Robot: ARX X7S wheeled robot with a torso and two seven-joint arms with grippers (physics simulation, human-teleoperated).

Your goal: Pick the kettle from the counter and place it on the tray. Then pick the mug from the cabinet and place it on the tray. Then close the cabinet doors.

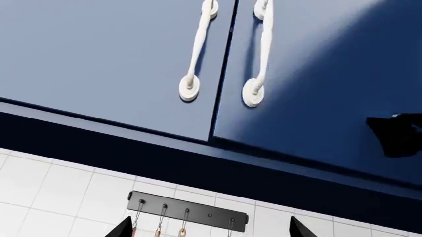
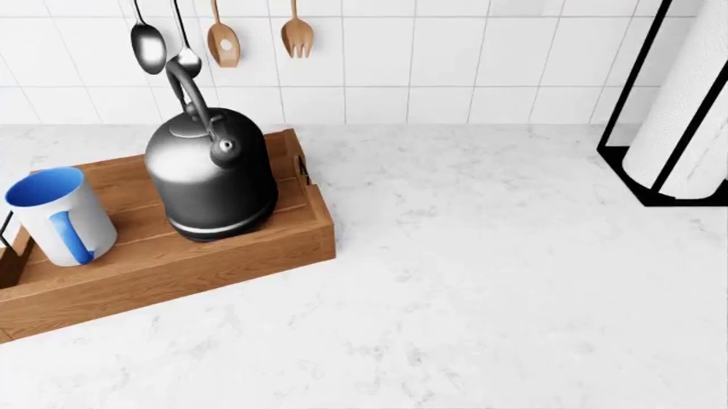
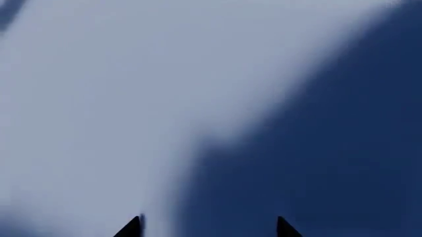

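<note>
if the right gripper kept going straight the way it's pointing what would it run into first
Most likely the dark blue cabinet door. It fills the whole right wrist view beyond the right gripper, whose tips stand apart with nothing between them. How far off the door is cannot be judged.

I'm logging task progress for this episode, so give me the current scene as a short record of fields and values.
kettle: upright on the tray, kettle
mug: upright on the tray beside the kettle, mug
counter: bare marble beside the tray
cabinet doors: both shut, meeting at the centre seam, cabinet doors
door handles: two white handles either side of the seam
left tool: open, empty, left tool
right tool: open, empty, close to a blue door panel, right tool
</note>
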